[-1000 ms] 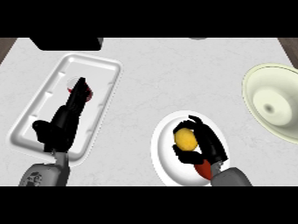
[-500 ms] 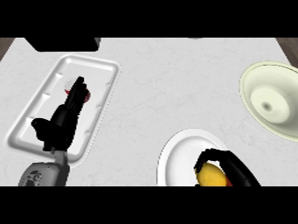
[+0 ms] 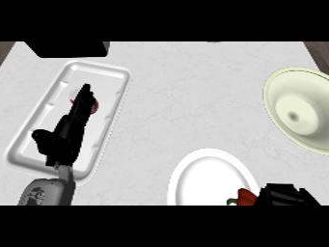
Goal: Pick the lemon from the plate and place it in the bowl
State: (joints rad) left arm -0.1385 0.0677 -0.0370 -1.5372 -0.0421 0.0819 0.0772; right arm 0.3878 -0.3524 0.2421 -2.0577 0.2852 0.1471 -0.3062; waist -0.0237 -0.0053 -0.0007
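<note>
No lemon shows anywhere on the desk; where it is cannot be told. One round white plate (image 3: pixel 208 176) lies at the lower edge, with a small red-orange item with a green stem (image 3: pixel 242 197) at its near rim. Touching that item, the right hand (image 3: pixel 288 195) is only partly in view, and whether its fingers are wide or curled cannot be told. One pale cream bowl (image 3: pixel 306 110) sits far right, well apart from the plate. One white rectangular tray (image 3: pixel 113 82) lies at left on the white marbled desk (image 3: pixel 188 96); the left hand (image 3: pixel 67 132) rests over it, fingers straight and relaxed, pointing away, above a small red thing (image 3: pixel 95 107).
</note>
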